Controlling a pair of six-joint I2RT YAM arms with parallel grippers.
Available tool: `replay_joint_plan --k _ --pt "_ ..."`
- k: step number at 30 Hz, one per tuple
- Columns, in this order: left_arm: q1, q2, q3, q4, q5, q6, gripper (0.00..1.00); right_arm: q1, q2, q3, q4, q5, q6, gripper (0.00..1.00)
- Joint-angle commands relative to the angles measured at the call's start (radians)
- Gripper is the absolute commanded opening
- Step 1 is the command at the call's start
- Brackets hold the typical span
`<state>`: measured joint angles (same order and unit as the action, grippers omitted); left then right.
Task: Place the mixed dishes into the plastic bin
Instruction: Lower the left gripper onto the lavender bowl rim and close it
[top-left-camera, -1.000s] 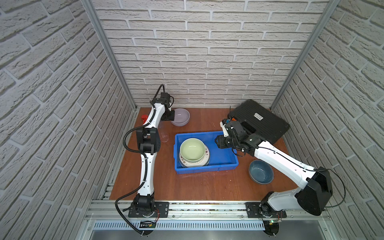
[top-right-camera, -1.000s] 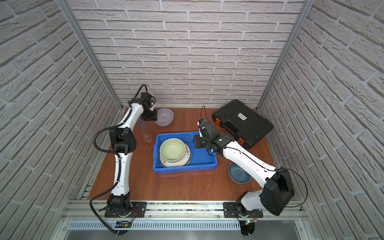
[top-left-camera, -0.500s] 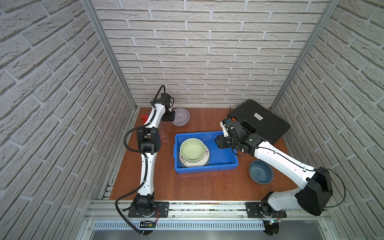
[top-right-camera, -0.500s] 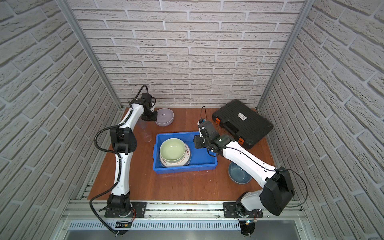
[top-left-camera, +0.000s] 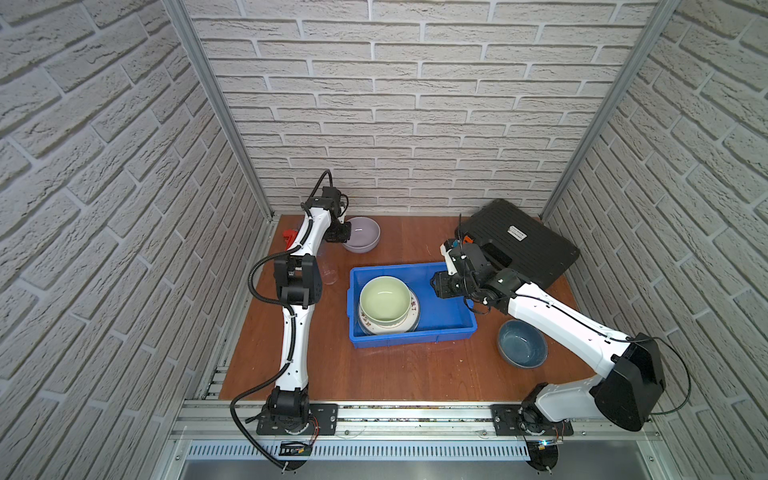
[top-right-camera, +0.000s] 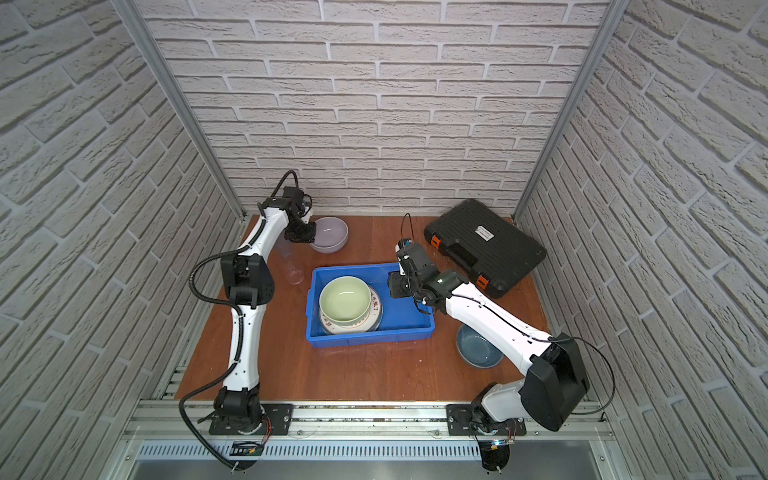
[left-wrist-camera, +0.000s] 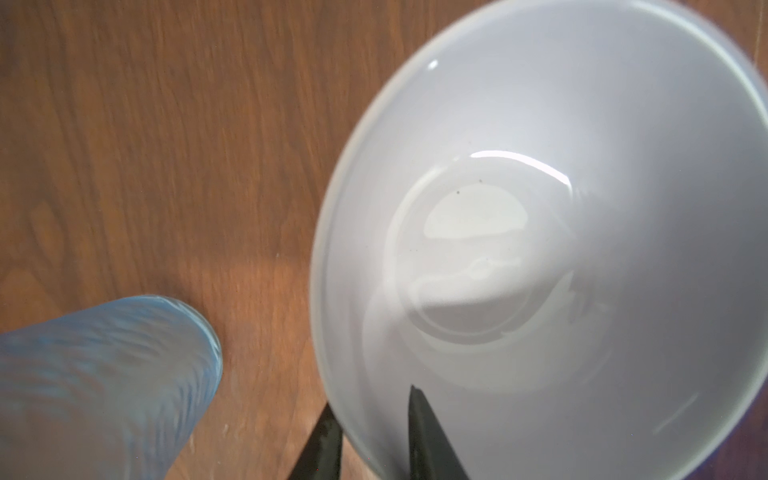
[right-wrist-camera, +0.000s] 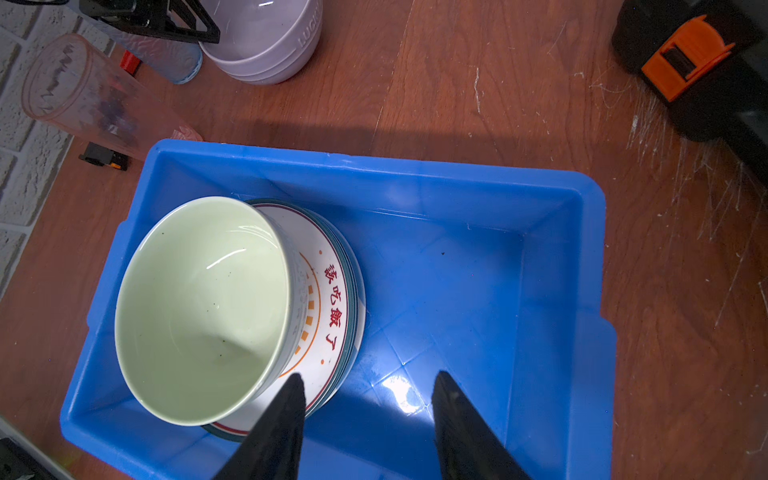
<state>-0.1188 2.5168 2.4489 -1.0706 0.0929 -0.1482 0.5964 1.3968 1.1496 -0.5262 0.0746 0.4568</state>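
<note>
Where the left gripper (left-wrist-camera: 370, 409) is working: at the lilac bowl's (top-left-camera: 362, 234) rim, one finger hanging inside the wall and one outside, with a narrow gap between them; whether they are pinching yet I cannot tell.
Lilac bowl: sitting upright on the table beyond the plastic bin's (top-left-camera: 446, 316) far wall, toward the left arm's end, apart from the bin.
Textured tumbler (left-wrist-camera: 104, 382): sitting just beside that bowl, likewise outside the bin.
Clear tumbler (top-left-camera: 329, 272): standing just outside the bin's left-arm end.
Right gripper (right-wrist-camera: 370, 411): hovering over the bin's bare half, jaws apart, carrying nothing.
Bin contents: pale green bowl (top-left-camera: 384, 298) sitting on stacked plates (right-wrist-camera: 328, 316) at the left-arm end.
Blue-grey bowl (top-left-camera: 522, 344): lying outside the bin's near corner, right-arm side.
Step in hand, as I am reading it: gripping the lilac rim.
Doing it well: I am favouring a deep, firm bite before any lift. I am also favouring a straight rise to miss the textured tumbler, expecting the bowl to be hanging tilted, and aiming for the bin's bare half.
</note>
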Motion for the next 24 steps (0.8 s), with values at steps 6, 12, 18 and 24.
replay_joint_plan --k 6,12,18,24 --pt "0.001 0.013 0.016 -0.040 0.043 0.041 0.23 0.001 -0.015 -0.019 0.040 0.008 0.006 0.52" --pt "0.000 0.007 0.016 -0.039 0.087 0.067 0.22 0.002 -0.013 -0.024 0.043 0.011 0.006 0.52" --pt "-0.013 -0.001 0.013 -0.049 0.120 0.092 0.21 0.002 -0.009 -0.024 0.046 0.010 0.006 0.52" --pt "-0.035 -0.020 -0.003 -0.049 0.131 0.117 0.20 0.002 -0.005 -0.025 0.050 0.007 0.006 0.52"
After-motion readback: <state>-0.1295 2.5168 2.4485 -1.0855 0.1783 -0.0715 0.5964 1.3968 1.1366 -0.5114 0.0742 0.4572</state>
